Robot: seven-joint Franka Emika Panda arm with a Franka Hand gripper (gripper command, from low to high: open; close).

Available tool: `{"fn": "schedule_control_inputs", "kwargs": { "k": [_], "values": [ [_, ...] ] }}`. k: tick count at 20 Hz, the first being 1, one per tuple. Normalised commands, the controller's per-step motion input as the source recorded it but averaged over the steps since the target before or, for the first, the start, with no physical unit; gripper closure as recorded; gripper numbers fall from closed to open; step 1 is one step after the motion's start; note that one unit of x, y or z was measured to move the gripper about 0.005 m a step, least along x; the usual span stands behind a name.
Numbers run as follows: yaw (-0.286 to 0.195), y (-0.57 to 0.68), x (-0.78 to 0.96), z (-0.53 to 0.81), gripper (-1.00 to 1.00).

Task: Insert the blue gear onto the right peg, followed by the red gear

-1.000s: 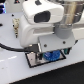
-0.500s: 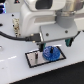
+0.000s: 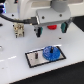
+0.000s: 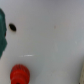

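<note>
The blue gear (image 3: 50, 52) lies flat on the grey black-rimmed plate (image 3: 31, 61), seated over the right peg, which shows through its centre. The twin pin (image 3: 37, 55) stands bare on the plate's left part. My gripper (image 3: 50, 29) hangs above and behind the plate, open and empty, with its dark fingers (image 3: 37, 31) spread wide. The red gear (image 3: 51, 26) shows as a small red patch between the fingers in the exterior view. In the wrist view the red gear (image 4: 19, 74) lies on the white table, apart from the fingers.
A beige and black fixture (image 3: 19, 30) stands on the table at the exterior view's left, behind the plate. A dark green object (image 4: 2, 30) and a small dark spot (image 4: 12, 27) show in the wrist view.
My gripper was low over the plate with the blue gear under it. It has let go, risen and moved back, leaving the blue gear on the plate.
</note>
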Motion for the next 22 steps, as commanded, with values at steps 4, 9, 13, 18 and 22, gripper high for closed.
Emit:
{"fn": "schedule_control_inputs", "kwargs": {
  "k": [4, 9, 13, 18, 22],
  "values": [
    [0.000, 0.28, -0.77, -0.03, -1.00],
    [0.000, 0.32, -0.65, -0.03, -1.00],
    [0.000, 0.43, -0.46, -0.05, -1.00],
    [0.000, 0.42, -0.36, -0.09, -1.00],
    [0.000, 0.34, -0.32, -0.25, -1.00]
  ]
}}
